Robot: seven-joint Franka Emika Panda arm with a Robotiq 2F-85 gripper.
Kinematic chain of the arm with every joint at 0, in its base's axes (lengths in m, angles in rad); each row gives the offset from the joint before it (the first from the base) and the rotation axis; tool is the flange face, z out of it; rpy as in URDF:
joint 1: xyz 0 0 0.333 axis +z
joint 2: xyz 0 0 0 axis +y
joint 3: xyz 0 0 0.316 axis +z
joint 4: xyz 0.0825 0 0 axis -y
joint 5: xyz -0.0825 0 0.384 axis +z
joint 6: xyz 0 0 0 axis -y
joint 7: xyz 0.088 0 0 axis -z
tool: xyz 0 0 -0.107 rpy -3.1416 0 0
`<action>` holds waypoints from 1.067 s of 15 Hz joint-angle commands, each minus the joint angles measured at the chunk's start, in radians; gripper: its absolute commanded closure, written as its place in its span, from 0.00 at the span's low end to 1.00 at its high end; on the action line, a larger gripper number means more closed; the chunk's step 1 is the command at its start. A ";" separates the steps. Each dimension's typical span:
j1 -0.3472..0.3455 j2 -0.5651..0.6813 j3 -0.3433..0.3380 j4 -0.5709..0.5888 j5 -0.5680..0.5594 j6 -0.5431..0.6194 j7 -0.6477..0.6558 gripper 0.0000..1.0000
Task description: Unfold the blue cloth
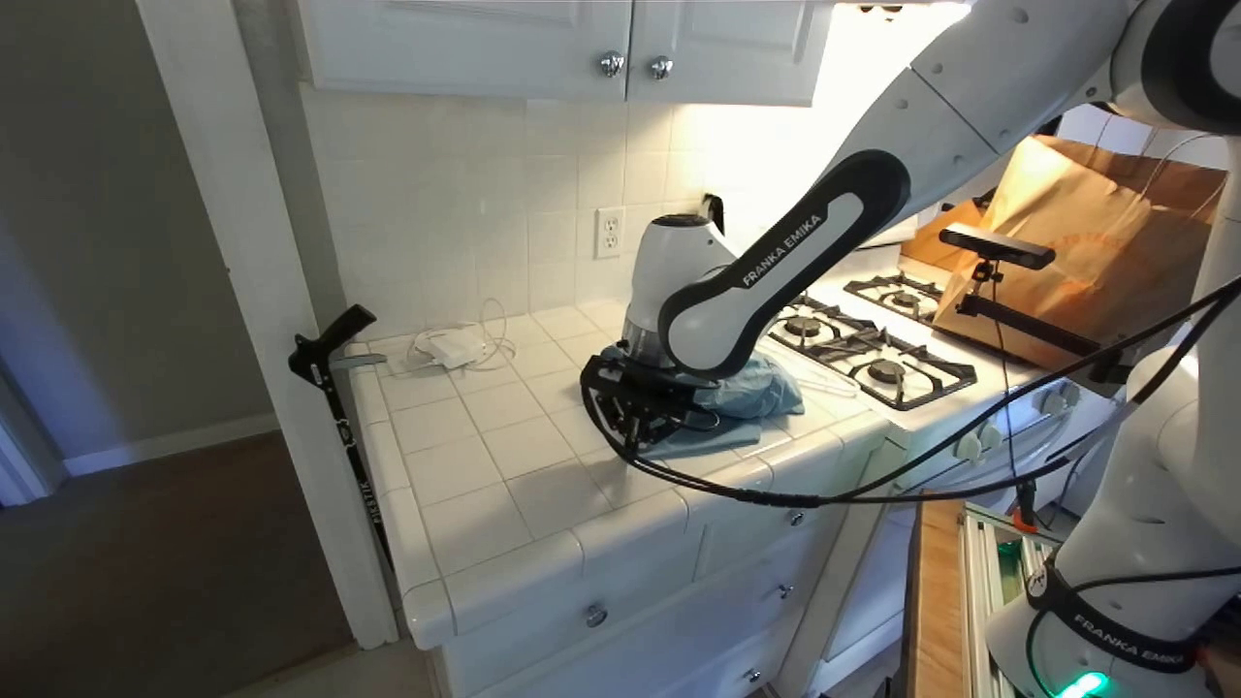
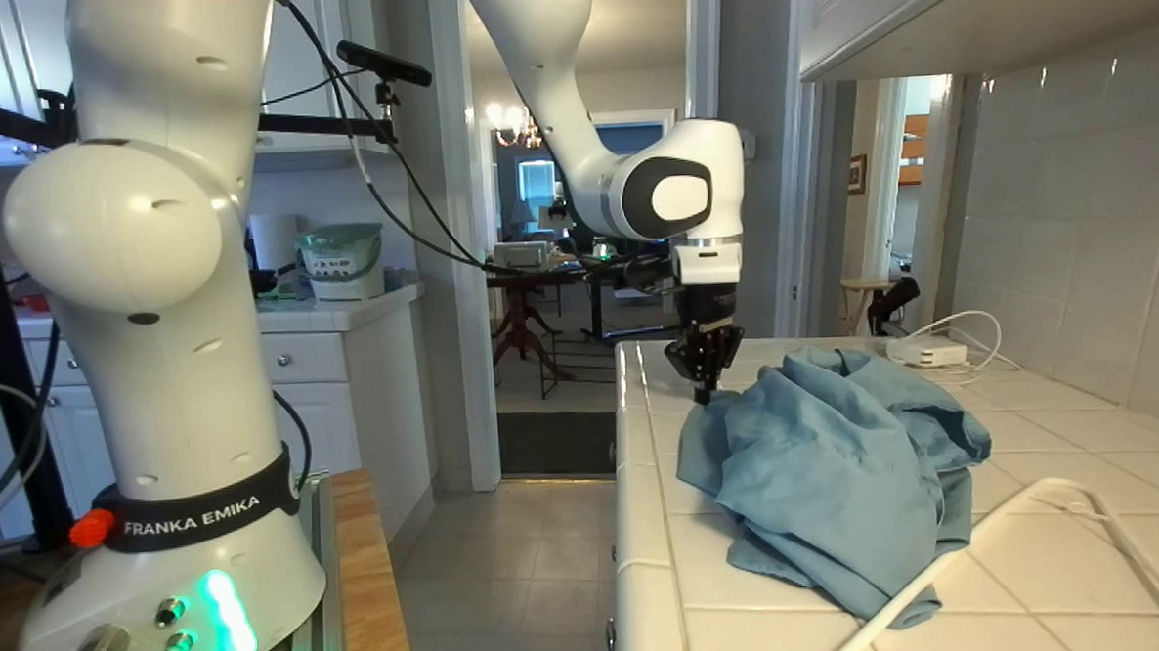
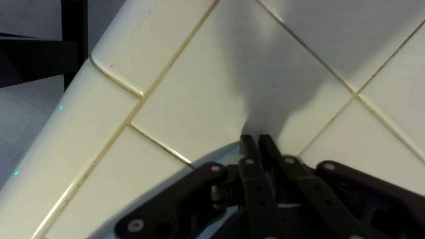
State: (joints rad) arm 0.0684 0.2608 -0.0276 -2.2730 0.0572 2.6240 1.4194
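The blue cloth lies crumpled in a heap on the white tiled counter; it shows in both exterior views [image 1: 761, 393] [image 2: 840, 471]. My gripper points down at the edge of the cloth, in both exterior views [image 1: 635, 446] [image 2: 705, 393], at the heap's far corner in one of them. In the wrist view my gripper's fingers [image 3: 255, 136] are almost together, with a thin bluish strip between them. The cloth's edge [image 3: 229, 152] runs up to the left finger there and shows on no other side. The fingers hide most of the pinched part.
The counter's rounded front edge [image 3: 79, 122] is close to the gripper. A white adapter with a cord [image 1: 454, 347] lies toward the back wall. A white cable [image 2: 951, 554] lies by the cloth. A gas stove [image 1: 882, 368] adjoins the counter. Cabinets [image 1: 485, 48] hang above.
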 commanded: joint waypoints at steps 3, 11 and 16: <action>0.011 0.019 -0.011 0.024 0.024 -0.016 0.017 0.99; -0.015 0.040 0.034 0.209 0.240 -0.072 0.009 0.99; -0.006 0.077 0.026 0.391 0.285 -0.113 0.054 0.99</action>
State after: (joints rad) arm 0.0655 0.2909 -0.0092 -2.0004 0.3110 2.5482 1.4387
